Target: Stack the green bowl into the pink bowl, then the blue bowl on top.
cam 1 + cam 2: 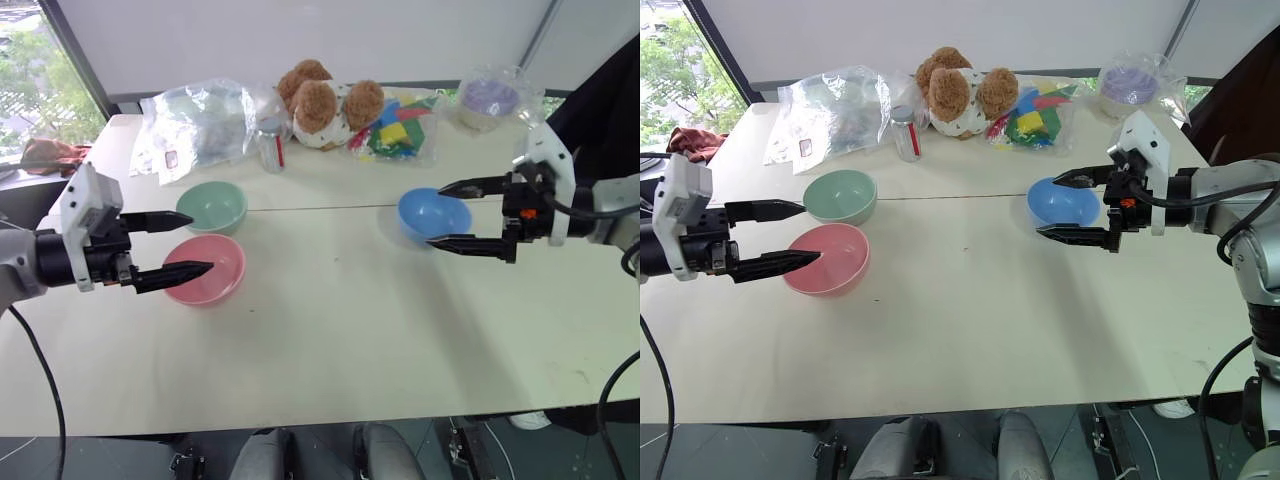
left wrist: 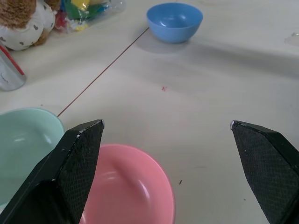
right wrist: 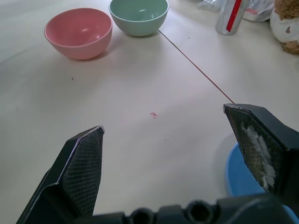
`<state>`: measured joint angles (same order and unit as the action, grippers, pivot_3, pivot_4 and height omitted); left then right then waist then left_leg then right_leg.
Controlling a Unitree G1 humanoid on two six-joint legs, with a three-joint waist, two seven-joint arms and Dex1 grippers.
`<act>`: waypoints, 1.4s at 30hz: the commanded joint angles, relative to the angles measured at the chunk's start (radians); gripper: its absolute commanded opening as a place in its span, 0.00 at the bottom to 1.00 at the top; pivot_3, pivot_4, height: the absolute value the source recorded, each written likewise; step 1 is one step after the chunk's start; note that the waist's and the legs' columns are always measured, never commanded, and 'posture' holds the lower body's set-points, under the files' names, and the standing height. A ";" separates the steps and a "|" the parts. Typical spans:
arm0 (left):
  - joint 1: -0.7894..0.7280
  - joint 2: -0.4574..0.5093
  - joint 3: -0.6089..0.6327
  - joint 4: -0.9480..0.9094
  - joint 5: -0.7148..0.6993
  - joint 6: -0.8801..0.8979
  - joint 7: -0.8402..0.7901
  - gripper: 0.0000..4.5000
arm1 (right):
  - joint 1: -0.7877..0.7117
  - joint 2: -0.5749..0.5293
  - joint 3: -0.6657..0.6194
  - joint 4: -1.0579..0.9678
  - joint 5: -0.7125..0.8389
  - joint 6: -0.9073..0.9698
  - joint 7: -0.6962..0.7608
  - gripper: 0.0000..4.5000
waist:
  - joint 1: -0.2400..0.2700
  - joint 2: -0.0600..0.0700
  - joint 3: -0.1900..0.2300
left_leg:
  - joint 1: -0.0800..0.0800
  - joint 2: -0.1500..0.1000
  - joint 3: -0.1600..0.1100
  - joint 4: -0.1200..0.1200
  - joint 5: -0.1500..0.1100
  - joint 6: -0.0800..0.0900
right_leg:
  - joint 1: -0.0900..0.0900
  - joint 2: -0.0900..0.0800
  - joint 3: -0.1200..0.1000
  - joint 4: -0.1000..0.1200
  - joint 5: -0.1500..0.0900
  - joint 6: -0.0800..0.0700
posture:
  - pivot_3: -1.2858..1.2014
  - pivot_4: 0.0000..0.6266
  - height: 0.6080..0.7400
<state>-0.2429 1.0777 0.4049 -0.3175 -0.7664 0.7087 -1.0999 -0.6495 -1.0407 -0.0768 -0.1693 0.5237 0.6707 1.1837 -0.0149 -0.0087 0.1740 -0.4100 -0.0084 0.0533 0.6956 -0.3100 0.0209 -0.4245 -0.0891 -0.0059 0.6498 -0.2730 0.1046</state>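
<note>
Nothing stacked yet, all three bowls sit separately on the bench (image 1: 330, 340). Left gripper (image 1: 185, 245) hovers over the near-left pair, fingers spread wide and empty; right gripper (image 1: 452, 213) same, fingers released, straddling the third bowl without gripping it. Pink bowl (image 1: 205, 268) is nearest the robot, green bowl (image 1: 212, 206) just behind it, close but apart. Blue bowl (image 1: 433, 214) is well apart on the right. Left to do: green into pink, then blue on top.
</note>
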 commanded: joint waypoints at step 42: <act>-0.204 -0.115 -0.517 0.448 0.575 -0.694 -0.341 0.01 | 0.035 -0.017 -0.195 -0.162 0.330 0.230 -0.052 1.00 | 0.004 0.003 -0.002 | 0.000 0.000 0.000 -0.002 -0.002 0.004 | -0.001 -0.001 -0.001 0.000 0.000 0.000 | 0.52 0.24 1.00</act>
<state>-0.4450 0.9754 -0.0885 0.1690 -0.1682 -0.0047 -1.4116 -0.6165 -1.0374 -0.2354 -0.3141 0.8458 0.9096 1.1348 -0.0111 -0.0058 0.1721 -0.4101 -0.0090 0.0543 0.6937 -0.3123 0.0252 -0.4249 -0.0903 -0.0065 0.6492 -0.2730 0.1046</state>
